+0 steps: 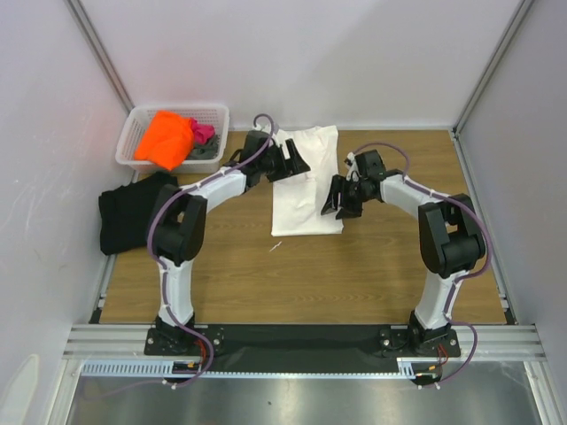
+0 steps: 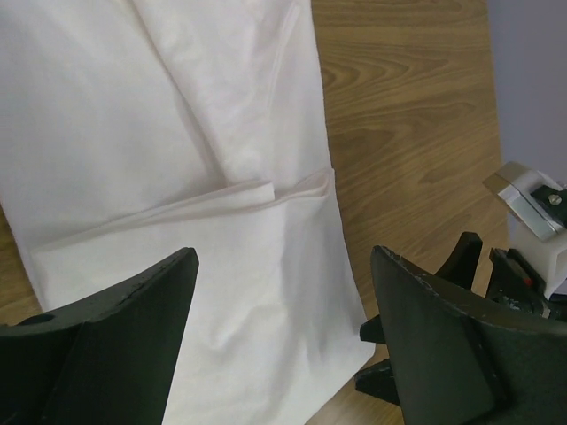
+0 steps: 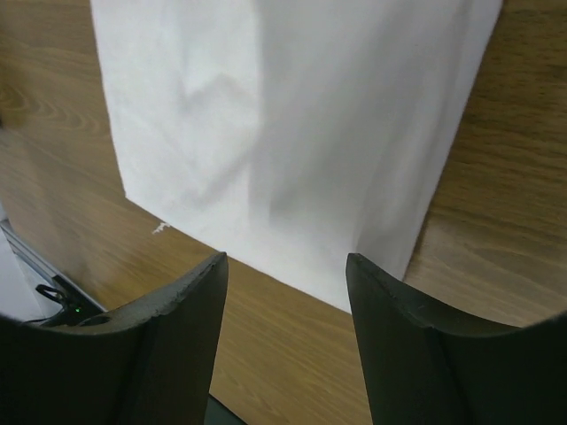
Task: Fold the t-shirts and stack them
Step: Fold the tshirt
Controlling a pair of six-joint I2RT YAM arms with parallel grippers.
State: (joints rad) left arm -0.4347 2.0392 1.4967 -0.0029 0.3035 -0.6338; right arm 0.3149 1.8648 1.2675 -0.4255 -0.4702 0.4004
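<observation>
Fingers of my left gripper (image 2: 283,266) stand wide apart with nothing between them. They hang well above the white t-shirt (image 1: 306,181), over its left edge toward the far end. The wrist view shows a fold edge running across the cloth below.

Fingers of my right gripper (image 3: 283,261) are also parted, less widely, and hold nothing. They sit at the shirt's right edge near its near end, and the near hem shows in the gap. I cannot tell whether the right gripper touches the cloth.

The white t-shirt lies flat as a long narrow rectangle, running near to far, in the middle of the far half of the table (image 1: 354,274).

The black t-shirt (image 1: 128,212) lies loosely bunched at the table's left edge, well apart from the white one.

The basket (image 1: 133,133) stands in the far-left corner. The orange t-shirt (image 1: 166,137) is piled on top inside it, with the pink t-shirt (image 1: 204,133) and the grey t-shirt (image 1: 208,152) beside it.

A small white scrap (image 1: 276,246) lies on the wood just off the white shirt's near-left corner.
</observation>
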